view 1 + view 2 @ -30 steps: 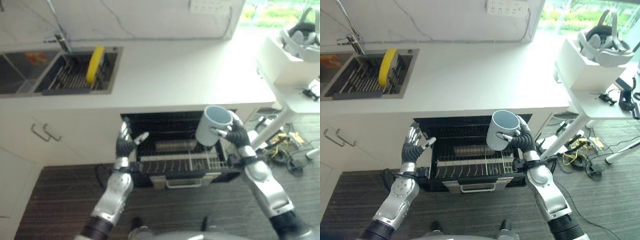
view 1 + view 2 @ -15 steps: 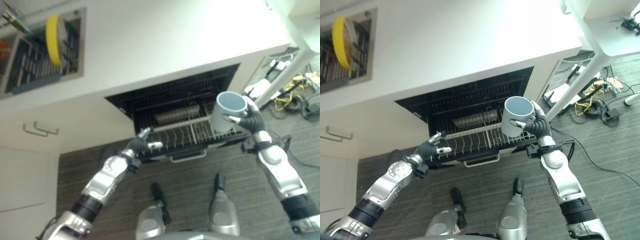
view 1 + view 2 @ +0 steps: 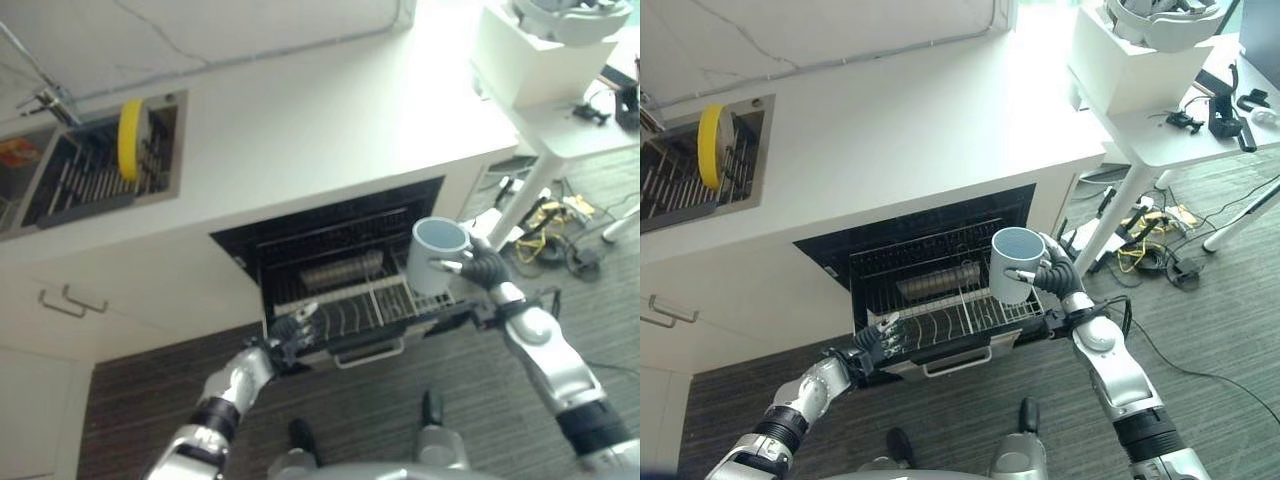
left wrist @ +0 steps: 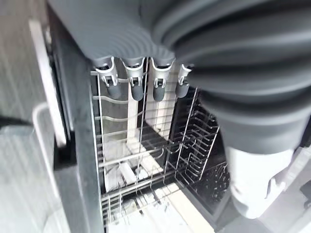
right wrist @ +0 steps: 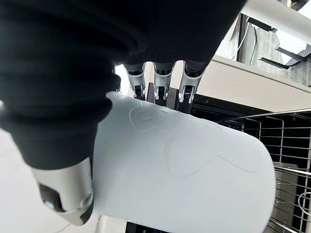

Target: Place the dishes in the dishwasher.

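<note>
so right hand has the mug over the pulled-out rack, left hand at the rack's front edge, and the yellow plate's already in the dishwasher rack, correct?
Not quite. The yellow plate stands in the sink rack up on the counter, not in the dishwasher rack; the left eye view shows it. The rest holds: the right hand grips the mug over the pulled-out rack, and the left hand is at its front edge.

no legible text, labels or numbers on any surface, faint unreadable outline on mug (image 5: 184, 165)

Right hand (image 3: 1048, 275) raised, fingers curled — left hand (image 3: 880, 340) low, fingers relaxed.
</note>
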{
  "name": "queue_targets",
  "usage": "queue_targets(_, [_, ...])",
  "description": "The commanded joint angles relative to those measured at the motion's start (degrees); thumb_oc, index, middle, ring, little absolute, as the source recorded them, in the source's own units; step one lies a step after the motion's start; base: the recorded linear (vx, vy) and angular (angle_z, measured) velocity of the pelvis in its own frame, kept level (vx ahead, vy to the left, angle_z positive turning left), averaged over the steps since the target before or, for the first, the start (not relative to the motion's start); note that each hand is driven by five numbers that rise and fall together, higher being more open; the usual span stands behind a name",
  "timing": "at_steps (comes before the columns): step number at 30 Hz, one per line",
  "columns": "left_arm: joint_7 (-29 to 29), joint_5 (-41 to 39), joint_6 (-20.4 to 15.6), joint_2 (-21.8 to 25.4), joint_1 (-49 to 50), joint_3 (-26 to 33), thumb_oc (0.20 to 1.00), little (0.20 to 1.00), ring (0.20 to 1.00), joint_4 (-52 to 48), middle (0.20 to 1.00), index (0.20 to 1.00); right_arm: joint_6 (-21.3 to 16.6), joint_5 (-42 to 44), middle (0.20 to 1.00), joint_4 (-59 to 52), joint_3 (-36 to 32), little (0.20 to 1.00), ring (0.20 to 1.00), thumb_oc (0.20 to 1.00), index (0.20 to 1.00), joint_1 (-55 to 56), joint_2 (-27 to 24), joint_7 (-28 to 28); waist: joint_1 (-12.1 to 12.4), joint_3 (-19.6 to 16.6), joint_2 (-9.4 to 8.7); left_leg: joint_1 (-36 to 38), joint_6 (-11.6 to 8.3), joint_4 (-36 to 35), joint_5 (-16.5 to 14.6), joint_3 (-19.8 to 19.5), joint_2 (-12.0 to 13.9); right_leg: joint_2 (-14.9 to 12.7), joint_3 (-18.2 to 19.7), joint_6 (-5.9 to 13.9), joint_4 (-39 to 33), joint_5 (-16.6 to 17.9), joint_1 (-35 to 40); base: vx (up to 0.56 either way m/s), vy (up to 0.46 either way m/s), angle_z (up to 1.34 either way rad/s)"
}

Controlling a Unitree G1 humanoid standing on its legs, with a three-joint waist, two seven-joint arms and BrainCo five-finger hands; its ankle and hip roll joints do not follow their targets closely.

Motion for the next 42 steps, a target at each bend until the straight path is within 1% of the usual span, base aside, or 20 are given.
queue_targets(1, [-7.50,-9.92,17.60,-4.24,5.69,-6.57,1.000,1.000,1.000,4.71,1.000,1.000,-2.20,0.82,0.200,-4.10,-1.55,0.200,0.200,0.200,0.200,-5.44,-0.21,0.56,-0.25,3.06,0.06,2.11,-3.38,0.42,-2.91,-0.67,5.13,-4.95,0.86,3.79,3.89,-3.38,-1.77,0.05,0.014,-0.03])
queue_targets(3, [-9.91,-13.28,22.44,-5.11,7.20,-5.91,1.000,1.000,1.000,5.14,1.000,1.000,-2.00,1.06,0.200,-3.77,-1.60,0.200,0.200,0.200,0.200,-5.83,-0.36,0.74,-0.26,3.12,0.05,1.79,-3.43,0.42,-2.84,-0.57,5.11,-4.96,1.11,3.70,3.83,-3.26,-2.19,0.02,0.020,-0.06])
queue_targets(6, [-10.39,-19.57,29.04,-6.17,10.31,-5.49,1.000,1.000,1.000,4.53,1.000,1.000,-1.30,1.04,0.200,-3.85,-1.96,0.200,0.200,0.200,0.200,-6.39,-0.59,0.44,-0.06,3.85,0.24,1.35,-3.45,0.42,-2.95,-0.53,4.96,-5.04,1.21,3.53,3.70,-3.25,-2.56,0.00,0.033,-0.12])
queue_targets(9, [-8.28,-24.69,31.99,-5.79,13.53,-5.96,1.000,1.000,1.000,2.70,1.000,1.000,-0.50,0.80,0.200,-3.70,-2.42,0.200,0.200,0.200,0.200,-6.80,-0.67,0.13,0.47,4.54,0.50,1.20,-3.37,0.42,-3.32,-0.87,4.66,-5.18,1.15,3.52,3.58,-3.40,-2.48,0.00,0.022,-0.01])
queue_targets(10, [-7.51,-25.73,31.93,-5.46,13.93,-6.16,1.000,1.000,1.000,2.31,1.000,1.000,-0.35,0.73,0.200,-3.71,-2.39,0.200,0.200,0.200,0.200,-6.93,-0.76,0.06,0.65,4.47,0.54,0.85,-3.35,0.42,-3.11,-0.91,4.63,-5.19,1.19,3.48,3.59,-3.22,-2.82,0.00,0.000,0.00])
queue_targets(15, [-5.44,-27.10,28.76,-4.61,15.26,-6.50,1.000,1.000,1.000,1.10,1.000,1.000,0.15,-0.75,0.200,-2.79,-2.43,0.200,0.200,0.200,0.200,-7.54,-1.02,0.31,1.50,4.51,0.55,0.62,-3.36,0.42,-2.99,-1.24,4.62,-5.46,0.52,3.57,3.54,-3.20,-2.56,0.00,0.000,0.00])
queue_targets(17, [-5.10,-24.46,24.79,-4.02,15.46,-6.13,1.000,1.000,1.000,0.36,1.000,1.000,0.96,-1.80,0.200,-1.91,-2.26,0.200,0.200,0.200,0.200,-8.50,-1.56,0.49,2.22,4.59,0.50,0.44,-3.39,0.42,-2.91,-1.66,4.67,-5.62,0.02,3.65,3.55,-3.14,-2.41,0.00,0.000,0.00])
queue_targets(18, [-4.13,-23.12,21.17,-3.46,15.05,-6.02,1.000,1.000,1.000,-0.42,1.000,1.000,1.49,-2.96,0.200,-0.29,-1.83,0.200,0.200,0.200,0.200,-9.99,-2.16,0.50,2.93,4.77,0.45,0.24,-3.35,0.42,-2.83,-2.16,4.62,-5.75,-0.39,3.69,3.55,-3.05,-2.33,0.02,-0.027,0.06])
queue_targets(20, [-3.26,-21.83,18.32,-2.89,14.34,-5.60,1.000,1.000,1.000,-1.10,1.000,1.000,2.12,-3.82,0.200,1.82,-1.24,0.200,0.200,0.200,0.200,-12.04,-2.52,0.44,3.70,4.94,0.36,0.00,-3.33,0.42,-2.74,-2.75,4.59,-5.82,-0.84,3.70,3.55,-2.95,-2.27,0.01,-0.034,0.18])
queue_targets(24, [-3.95,-21.39,15.05,-1.13,12.49,-4.85,1.000,1.000,1.000,-5.26,1.000,1.000,4.79,-4.02,0.200,7.10,0.55,0.200,0.200,0.200,0.200,-17.62,-3.69,-0.38,5.29,5.78,0.24,-0.66,-3.41,0.42,-2.29,-4.10,4.52,-5.83,-1.53,3.61,3.65,-2.75,-2.26,0.01,-0.038,0.10])
queue_targets(25, [-3.93,-21.64,14.69,-0.89,12.15,-4.88,1.000,1.000,1.000,-6.16,1.000,1.000,4.91,-4.06,0.200,7.77,0.71,0.200,0.200,0.200,0.200,-18.15,-3.80,-0.32,5.41,5.92,0.22,-0.74,-3.41,0.42,-2.24,-4.24,4.51,-5.83,-1.62,3.59,3.65,-2.71,-2.26,-0.01,-0.030,0.08])
queue_targets(27, [-4.90,-22.48,12.46,0.32,11.01,-5.04,1.000,1.000,1.000,-11.81,1.000,1.000,5.75,-3.94,0.200,10.71,1.35,0.200,0.200,0.200,0.200,-20.38,-4.77,-0.30,6.06,6.68,0.21,-0.70,-3.43,0.50,-2.23,-4.93,4.53,-5.78,-2.03,3.63,3.78,-2.68,-1.99,-0.01,-0.041,0.11])
queue_targets(28, [-5.12,-23.10,11.98,0.81,10.72,-5.29,1.000,1.000,1.000,-14.15,1.000,1.000,5.91,-4.03,0.200,11.33,1.51,0.200,0.200,0.200,0.200,-20.89,-4.99,-0.45,6.28,6.71,0.19,-0.99,-3.37,0.46,-2.03,-5.10,4.46,-5.80,-2.03,3.60,3.83,-2.52,-2.31,-0.02,-0.044,0.07])
queue_targets(30, [-5.81,-24.33,8.89,2.41,9.71,-6.38,1.000,1.000,1.000,-21.53,1.000,1.000,6.02,-3.60,0.200,14.15,2.26,0.200,0.200,0.200,0.200,-23.09,-6.15,-0.72,7.01,7.27,0.36,-1.40,-3.28,0.60,-1.93,-5.68,4.37,-5.82,-2.26,3.53,3.93,-2.37,-2.48,-0.03,-0.031,0.06])
queue_targets(31, [-6.46,-24.56,6.72,3.43,8.98,-7.11,1.000,1.000,1.000,-25.28,1.000,1.000,6.05,-3.59,0.200,15.94,2.77,0.200,0.200,0.200,0.200,-24.48,-6.80,-0.89,7.43,7.66,0.53,-1.59,-3.18,0.63,-1.96,-6.00,4.26,-5.87,-2.41,3.48,3.95,-2.29,-2.56,-0.04,-0.025,0.07])
queue_targets(33, [-6.87,-23.83,3.77,4.82,7.92,-7.58,1.000,1.000,1.000,-29.62,1.000,1.000,5.95,-3.34,0.200,18.28,3.46,0.200,0.200,0.200,0.200,-26.05,-7.67,-1.16,7.92,8.13,0.66,-1.92,-3.09,0.72,-1.95,-6.36,4.16,-5.88,-2.52,3.41,4.00,-2.21,-2.73,-0.04,-0.024,0.06])
queue_targets(35, [-5.49,-22.93,-0.13,6.00,6.50,-7.60,1.000,1.000,1.000,-33.64,1.000,1.000,6.18,-3.38,0.200,20.62,3.90,0.200,0.200,0.200,0.200,-27.33,-8.24,-0.86,8.25,8.57,0.74,-2.27,-2.90,0.74,-1.96,-6.80,3.93,-5.82,-2.51,3.29,4.06,-2.12,-3.01,-0.04,-0.023,0.03])
queue_targets(36, [-4.97,-22.85,-1.46,6.47,6.00,-7.45,1.000,1.000,1.000,-34.83,1.000,1.000,6.45,-3.23,0.200,21.34,4.05,0.200,0.200,0.200,0.200,-27.59,-8.54,-0.73,8.38,8.75,0.76,-2.40,-2.80,0.74,-1.98,-6.99,3.83,-5.81,-2.51,3.25,4.09,-2.10,-3.13,-0.04,-0.023,0.02])
queue_targets(38, [-3.41,-22.42,-1.90,7.11,4.78,-6.70,1.000,1.000,1.000,-38.34,1.000,1.000,6.49,-2.67,0.200,23.49,4.31,0.200,0.200,0.200,0.200,-27.75,-8.81,-0.81,8.77,9.28,0.74,-2.81,-2.60,0.75,-2.02,-7.33,3.66,-5.82,-2.68,3.18,4.19,-2.11,-3.44,-0.06,-0.040,0.06])
queue_targets(42, [-2.55,-22.43,-1.81,7.56,3.08,-6.80,1.000,1.000,1.000,-41.54,1.000,1.000,6.30,-0.98,0.200,27.53,4.60,0.200,0.200,0.200,0.200,-28.32,-8.60,-1.45,9.22,10.10,0.82,-3.35,-2.39,0.68,-2.09,-7.73,3.45,-5.82,-2.88,3.13,4.13,-1.89,-3.89,-0.06,-0.048,0.10])
